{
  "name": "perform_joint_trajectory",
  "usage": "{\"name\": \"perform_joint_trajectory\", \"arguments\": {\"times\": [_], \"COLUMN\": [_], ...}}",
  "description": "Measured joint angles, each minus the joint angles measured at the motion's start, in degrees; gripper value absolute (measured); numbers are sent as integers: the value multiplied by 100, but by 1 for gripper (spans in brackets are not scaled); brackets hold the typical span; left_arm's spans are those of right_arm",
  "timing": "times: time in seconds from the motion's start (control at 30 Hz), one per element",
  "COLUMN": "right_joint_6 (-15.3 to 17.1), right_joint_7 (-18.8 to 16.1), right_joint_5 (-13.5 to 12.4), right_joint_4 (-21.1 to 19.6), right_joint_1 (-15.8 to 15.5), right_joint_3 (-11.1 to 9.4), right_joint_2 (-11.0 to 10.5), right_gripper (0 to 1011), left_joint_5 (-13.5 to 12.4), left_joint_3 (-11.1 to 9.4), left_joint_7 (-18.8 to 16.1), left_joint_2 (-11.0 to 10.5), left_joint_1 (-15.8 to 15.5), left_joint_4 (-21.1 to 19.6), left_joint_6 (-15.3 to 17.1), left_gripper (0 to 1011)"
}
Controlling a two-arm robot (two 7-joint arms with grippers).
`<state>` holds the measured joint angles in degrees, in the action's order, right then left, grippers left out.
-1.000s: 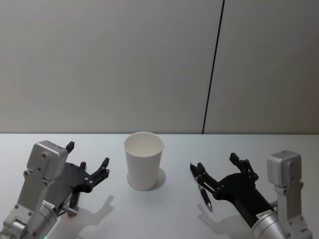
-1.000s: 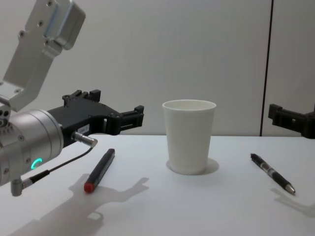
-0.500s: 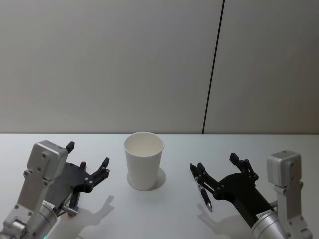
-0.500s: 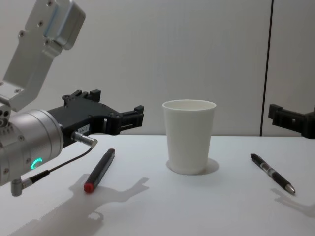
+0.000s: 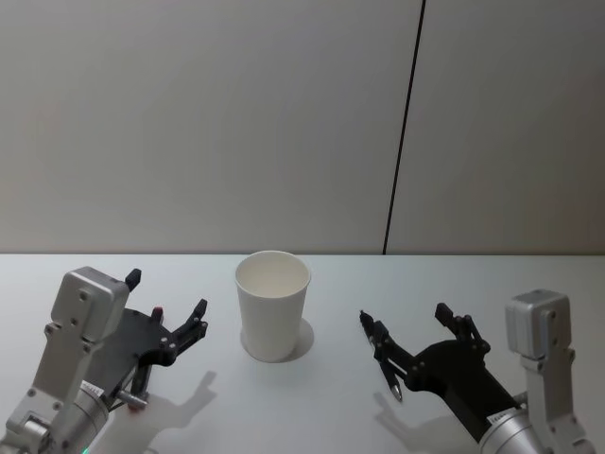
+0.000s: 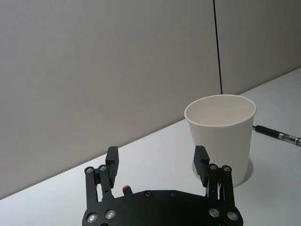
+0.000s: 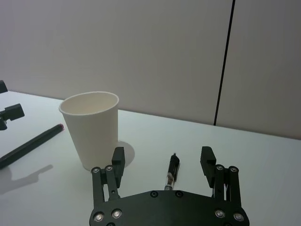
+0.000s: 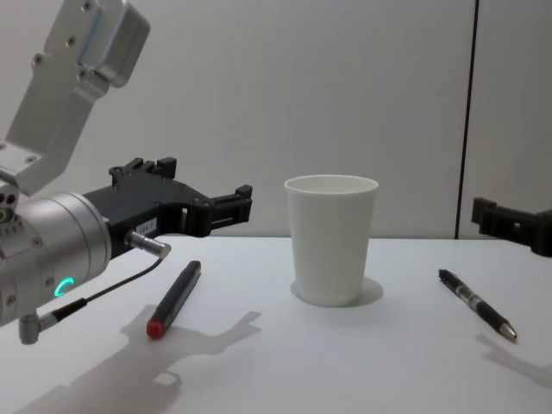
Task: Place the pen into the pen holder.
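Done: nothing; my right gripper (image 7: 162,153) gapes empty, pen (image 7: 171,172) just ahead.
Remaining: grasp, drop into pen holder (image 7: 91,129).
Left gripper (image 6: 156,155): agape, empty, idle nearby.

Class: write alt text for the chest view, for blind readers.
The pen holder, a white paper cup, stands between a red-ended pen on its left and a ballpoint pen on its right. The left claw hovers above the red-ended pen; the right claw shows at the right edge.

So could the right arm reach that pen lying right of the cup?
Probably yes: the right gripper hovers open above the pen, nothing between them, and the cup stands apart.
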<state>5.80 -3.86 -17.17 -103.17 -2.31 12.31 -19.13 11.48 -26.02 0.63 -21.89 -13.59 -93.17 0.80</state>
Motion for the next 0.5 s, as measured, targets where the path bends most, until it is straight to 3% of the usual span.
{"name": "perform_joint_trajectory", "arguments": {"times": [0.3, 0.5], "right_joint_6": [371, 813], "right_joint_7": [89, 257], "right_joint_5": [-41, -41], "right_joint_4": [-205, -315], "right_joint_1": [-118, -76], "right_joint_3": [-63, -82], "right_joint_2": [29, 111], "right_gripper": [1001, 1001], "left_joint_5": [0, 0], "left_joint_3": [0, 0], "left_joint_7": [0, 0], "left_joint_2": [0, 0], "left_joint_1": [0, 0], "left_joint_4": [0, 0], "left_joint_6": [0, 0], "left_gripper": [1004, 1004]}}
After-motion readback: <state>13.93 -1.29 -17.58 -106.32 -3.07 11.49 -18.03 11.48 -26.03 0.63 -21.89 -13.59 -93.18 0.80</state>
